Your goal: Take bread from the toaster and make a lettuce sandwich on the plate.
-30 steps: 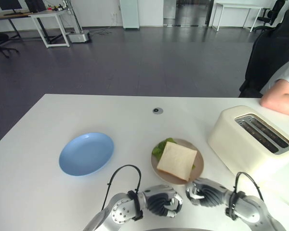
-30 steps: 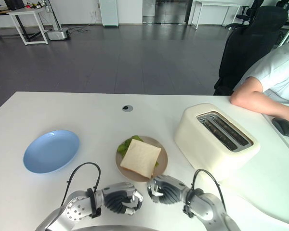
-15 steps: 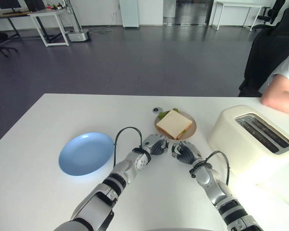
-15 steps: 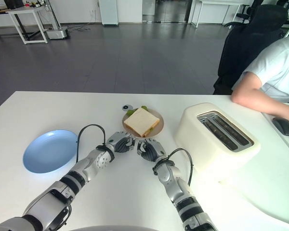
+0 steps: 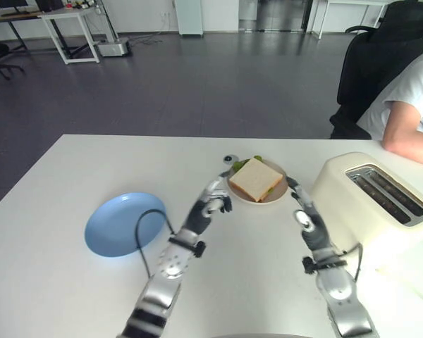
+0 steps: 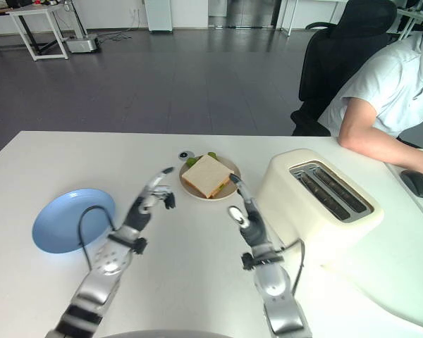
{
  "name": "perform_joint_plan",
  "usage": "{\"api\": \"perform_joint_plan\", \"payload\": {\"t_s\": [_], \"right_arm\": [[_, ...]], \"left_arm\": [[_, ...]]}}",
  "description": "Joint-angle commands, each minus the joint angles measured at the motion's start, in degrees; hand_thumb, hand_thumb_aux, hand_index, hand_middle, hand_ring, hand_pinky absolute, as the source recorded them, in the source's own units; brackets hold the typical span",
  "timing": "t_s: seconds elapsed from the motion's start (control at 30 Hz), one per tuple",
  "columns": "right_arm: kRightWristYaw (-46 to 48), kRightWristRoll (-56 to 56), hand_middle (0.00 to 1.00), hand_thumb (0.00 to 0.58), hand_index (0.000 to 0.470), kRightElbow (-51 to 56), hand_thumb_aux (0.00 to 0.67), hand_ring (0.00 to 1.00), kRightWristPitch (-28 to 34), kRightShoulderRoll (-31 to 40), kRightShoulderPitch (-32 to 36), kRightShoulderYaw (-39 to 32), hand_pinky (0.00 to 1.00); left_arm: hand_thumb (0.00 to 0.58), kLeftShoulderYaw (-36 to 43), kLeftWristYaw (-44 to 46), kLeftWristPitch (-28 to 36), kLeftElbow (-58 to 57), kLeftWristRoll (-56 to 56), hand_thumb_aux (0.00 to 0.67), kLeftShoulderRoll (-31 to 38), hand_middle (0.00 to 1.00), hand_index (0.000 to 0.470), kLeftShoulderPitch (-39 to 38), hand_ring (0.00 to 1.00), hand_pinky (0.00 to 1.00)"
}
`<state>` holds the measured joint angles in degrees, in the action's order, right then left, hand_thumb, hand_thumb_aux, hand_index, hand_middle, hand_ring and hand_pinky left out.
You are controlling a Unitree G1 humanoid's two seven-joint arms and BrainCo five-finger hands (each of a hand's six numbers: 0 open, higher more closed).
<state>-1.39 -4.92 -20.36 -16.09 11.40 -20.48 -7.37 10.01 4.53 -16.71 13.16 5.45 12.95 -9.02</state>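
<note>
— Where is the sandwich (image 5: 256, 179) now?
— On the brown plate (image 5: 240, 195) just left of the toaster (image 5: 352, 211), lettuce (image 5: 238, 166) showing under the bread. My left hand (image 5: 213, 198) and right hand (image 5: 302, 211) flank that plate, fingers stretched out, holding nothing.

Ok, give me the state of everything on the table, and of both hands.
toaster: upright, slots look empty.
brown plate: holds the sandwich.
sandwich: assembled, bread on top, lettuce poking out at the far side.
blue plate: empty.
left hand: open, holding nothing, just left of the brown plate.
right hand: open, holding nothing, between the brown plate and the toaster.
</note>
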Motion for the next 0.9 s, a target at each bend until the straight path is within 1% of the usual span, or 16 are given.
{"api": "perform_joint_plan", "payload": {"t_s": [0.03, 0.1, 0.2, 0.33, 0.6, 0.9], "right_arm": [[3.61, 9.92, 0.0, 0.0, 0.0, -6.22, 0.0, 0.0, 0.23, 1.07, -11.26, 5.48, 0.0], [5.33, 12.17, 0.0, 0.0, 0.0, -5.64, 0.0, 0.0, -1.73, 0.74, -15.01, 6.44, 0.0], [7.27, 13.59, 0.0, 0.0, 0.0, -3.27, 0.0, 0.0, -3.93, -0.14, -16.79, 6.71, 0.0], [9.34, 12.85, 0.0, 0.0, 0.0, 1.0, 0.0, 0.0, -6.48, -0.75, -15.9, 6.39, 0.0], [10.85, 10.96, 0.0, 0.0, 0.0, 8.2, 0.0, 0.0, -11.74, -1.74, -12.87, 6.79, 0.0], [11.31, 11.27, 0.0, 0.0, 0.0, 7.57, 0.0, 0.0, -11.84, -1.98, -11.36, 7.47, 0.0]], "left_arm": [[0.0, -6.24, 3.9, 2.0, 11.27, 11.52, 0.0, 2.46, 0.0, 0.0, -13.39, 0.0, 0.0], [0.0, -7.44, 6.29, 1.03, 12.43, 13.82, 0.0, 2.6, 0.0, 0.0, -18.02, 0.0, 0.0], [0.0, -9.32, 8.14, 0.51, 11.46, 14.45, 0.0, 2.27, 0.0, 0.0, -20.32, 0.0, 0.0], [0.0, -10.99, 9.26, 0.62, 9.0, 14.31, 0.0, 0.94, 0.0, 0.0, -19.54, 0.0, 0.0], [0.0, -11.59, 11.3, -1.57, 3.4, 12.61, 0.0, -1.43, 0.0, 0.0, -17.45, 0.0, 0.0], [0.0, -11.87, 12.47, -3.07, 3.21, 11.66, 0.0, -2.75, 0.0, 0.0, -16.77, 0.0, 0.0]]}}
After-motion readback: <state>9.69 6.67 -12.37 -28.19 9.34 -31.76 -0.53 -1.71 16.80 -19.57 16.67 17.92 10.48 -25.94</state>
